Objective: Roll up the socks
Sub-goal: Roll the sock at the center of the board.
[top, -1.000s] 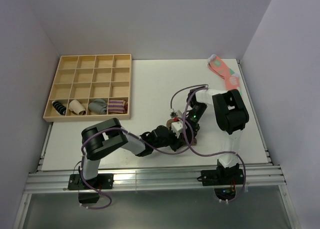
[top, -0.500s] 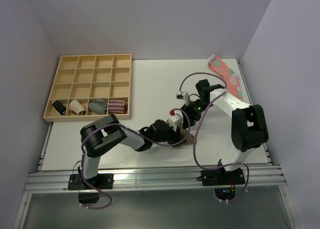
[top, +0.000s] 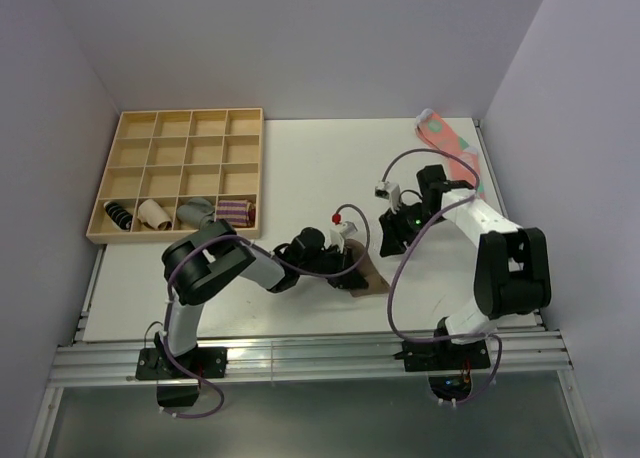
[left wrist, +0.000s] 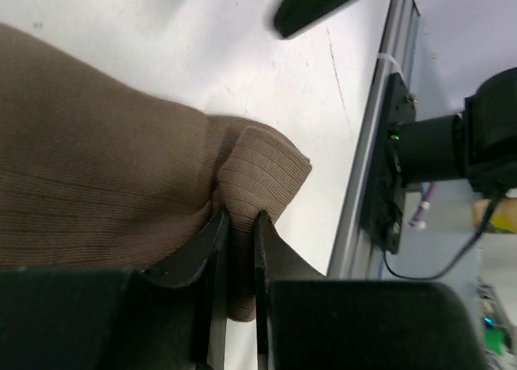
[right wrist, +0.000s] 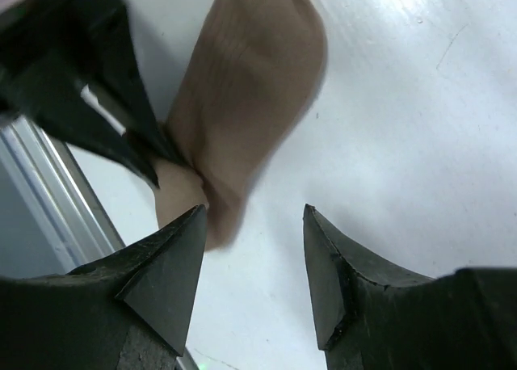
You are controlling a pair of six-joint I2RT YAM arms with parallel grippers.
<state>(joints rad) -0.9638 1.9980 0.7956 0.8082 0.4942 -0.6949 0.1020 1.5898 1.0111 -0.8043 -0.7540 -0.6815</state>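
Sock: the tan sock (top: pixel 366 276) lies on the white worktop (top: pixel 290 168), near the front edge, between the two arms and a little right of centre.
Sock shape: flat for most of its length, with one end bunched into a small raised fold; the cuff can't be made out.
Left side: the left fingers (left wrist: pixel 220 229) are clenched right on that fold, with ribbed knit pinched between them, down at worktop level.
Right side: the right fingers (top: pixel 388 242) stand apart, grasping nothing, poised just beyond the sock and clear of it.
Far right corner: a coral-pink sock (top: pixel 450 146) sprawls at the back, well apart from the action.
Far left: a wooden tray (top: pixel 180 118) of compartments, with sock bundles (top: pixel 195 213) sitting in its nearest row.
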